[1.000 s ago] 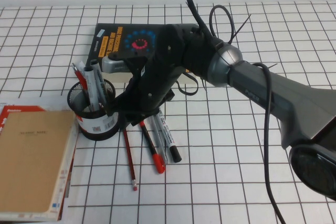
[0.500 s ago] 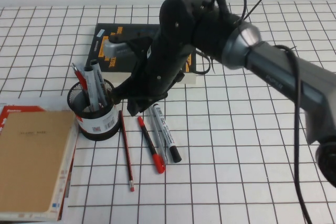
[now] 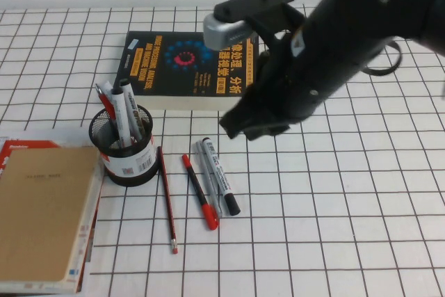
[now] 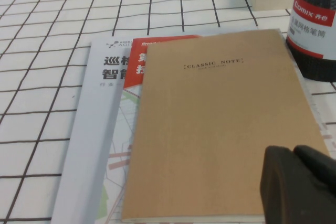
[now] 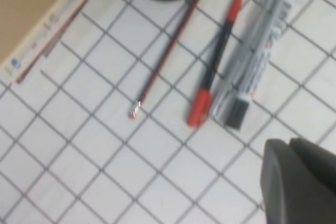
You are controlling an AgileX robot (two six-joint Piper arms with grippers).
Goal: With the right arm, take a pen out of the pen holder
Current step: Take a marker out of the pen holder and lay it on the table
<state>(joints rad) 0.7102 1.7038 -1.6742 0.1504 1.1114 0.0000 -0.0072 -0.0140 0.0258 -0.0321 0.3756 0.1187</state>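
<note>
Pen holder: black mesh, labelled "Comix", upright on your gridded desk, markers standing inside.
Just beside it lie a pencil, red pen and grey marker.
Right tool: closed, gripping nothing, above the desk near these.
Left tool: closed, over your "CLASSIC NOTE" notebook.

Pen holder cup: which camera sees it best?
The high view: the whole pen holder shows, pens standing inside. The left wrist view catches only its labelled side, the right wrist view just its base. The right end effector hangs above the table; the left end effector is over the notebook.
</note>
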